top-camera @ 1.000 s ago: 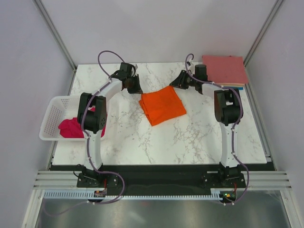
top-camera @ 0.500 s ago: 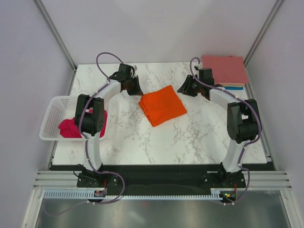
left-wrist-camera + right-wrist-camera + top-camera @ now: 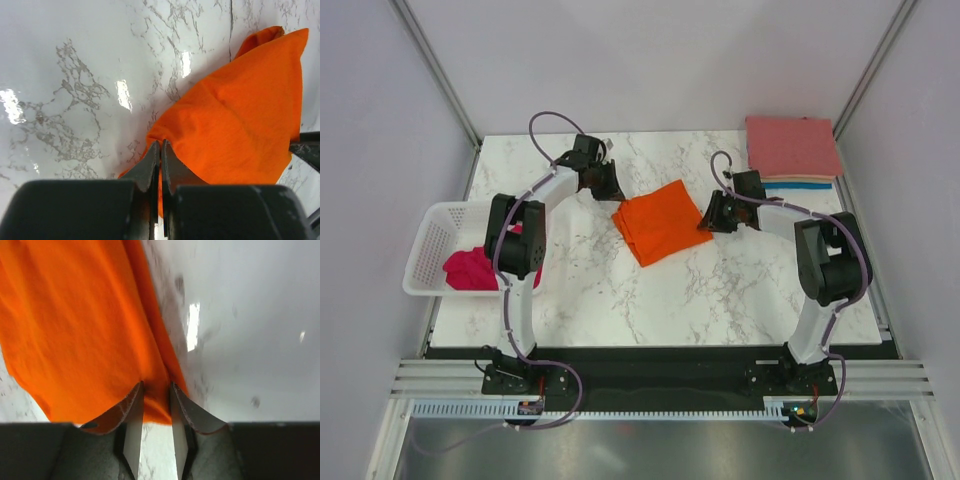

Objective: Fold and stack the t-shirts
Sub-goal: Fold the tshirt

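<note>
A bright orange t-shirt, folded into a square, lies mid-table. My left gripper is at its far-left corner. In the left wrist view the gripper is shut, pinching a peak of the orange cloth. My right gripper is at the shirt's right corner. In the right wrist view the gripper is open, its jaws apart astride the edge of the orange cloth. A magenta t-shirt lies crumpled in the basket. Folded salmon-pink t-shirts sit stacked at the far right, with a blue one showing beneath.
A white mesh basket hangs off the table's left edge. The folded stack fills the far right corner against the frame post. Bare marble lies in front of the orange shirt.
The right arm has swung its gripper from beside the shirt's far corner toward me, to the right corner. Left gripper and shirt have stayed put.
</note>
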Tool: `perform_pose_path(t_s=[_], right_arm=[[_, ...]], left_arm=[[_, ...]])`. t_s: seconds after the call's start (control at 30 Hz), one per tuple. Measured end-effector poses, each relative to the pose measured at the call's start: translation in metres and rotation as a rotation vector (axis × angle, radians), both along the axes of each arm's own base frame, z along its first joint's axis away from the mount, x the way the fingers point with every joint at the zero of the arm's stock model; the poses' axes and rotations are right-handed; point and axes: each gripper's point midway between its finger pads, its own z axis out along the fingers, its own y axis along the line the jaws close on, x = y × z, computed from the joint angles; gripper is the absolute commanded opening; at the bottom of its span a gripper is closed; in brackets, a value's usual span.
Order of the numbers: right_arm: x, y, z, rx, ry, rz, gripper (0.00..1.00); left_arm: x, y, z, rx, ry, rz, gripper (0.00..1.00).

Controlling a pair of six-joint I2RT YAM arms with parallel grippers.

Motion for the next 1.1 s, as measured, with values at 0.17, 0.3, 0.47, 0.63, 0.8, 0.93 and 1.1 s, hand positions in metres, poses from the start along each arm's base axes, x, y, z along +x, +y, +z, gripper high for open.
perform_pose_path(t_s=[0.17,0.3,0.47,0.63,0.8,0.93,1.1], right_arm=[[-0.065,0.005,-0.011,-0.016,0.063,0.015,0.31],[-0.099,0.011,0.000,-0.006,0.056,0.018,0.41],[-0.106,0.008,0.005,-0.012,0.046,-0.009,0.46],[-0.085,0.001,0.010,-0.021,0.006,0.020,0.53],[-0.015,-0.006,0.022,0.030,-0.072,0.071,0.59],[0.023,-0.002,0.023,0.044,-0.128,0.156,0.58],[0.049,0.011,0.013,0.046,-0.152,0.263,0.54]], left_arm=[[-0.007,-0.008,-0.013,-0.037,0.039,-0.047,0.02],[-0.009,-0.014,-0.009,-0.060,0.026,-0.100,0.03],[-0.015,-0.022,-0.005,-0.088,-0.001,-0.200,0.36],[-0.021,-0.026,-0.002,-0.102,-0.032,-0.293,0.44],[-0.024,-0.025,-0.004,-0.083,-0.052,-0.344,0.50],[-0.023,-0.024,-0.012,-0.067,-0.048,-0.364,0.50],[-0.025,-0.022,-0.028,-0.051,-0.020,-0.382,0.42]])
